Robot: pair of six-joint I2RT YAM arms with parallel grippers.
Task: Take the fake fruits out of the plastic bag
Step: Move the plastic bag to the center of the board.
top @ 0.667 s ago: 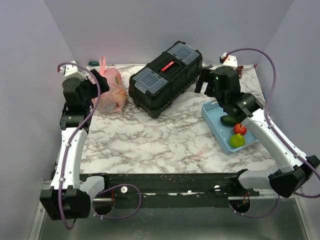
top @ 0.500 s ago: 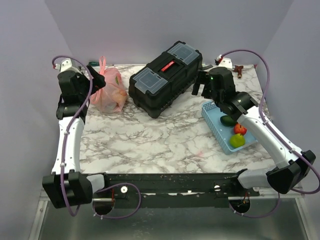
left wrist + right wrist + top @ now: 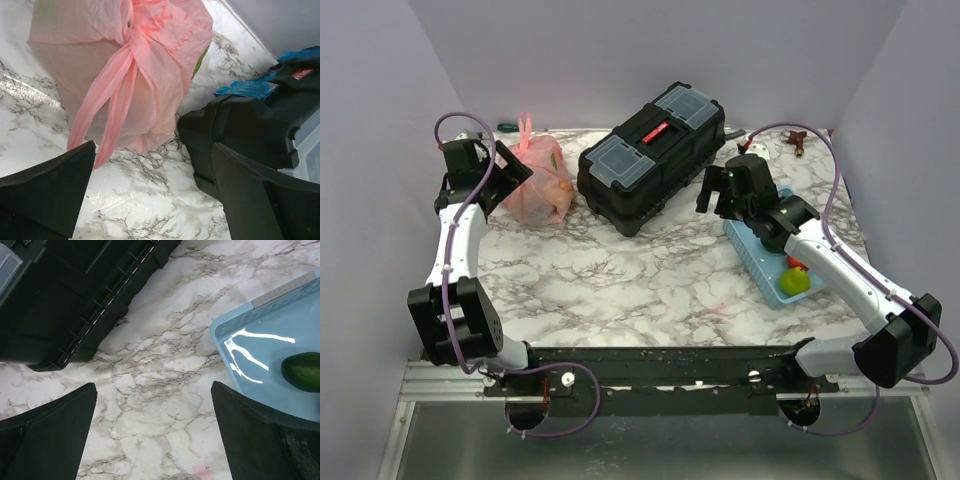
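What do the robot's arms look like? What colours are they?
The left arm and the right arm are both made of smooth white tube-shaped links joined by chunky black joints. A thin purple cable loops along each one. The left tool and the right tool are black, each with two broad, wedge-shaped fingers. I can't see any writing on them.

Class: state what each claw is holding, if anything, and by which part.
Nothing is held. The left claw is open facing the plastic bag; the right claw is open above the table.
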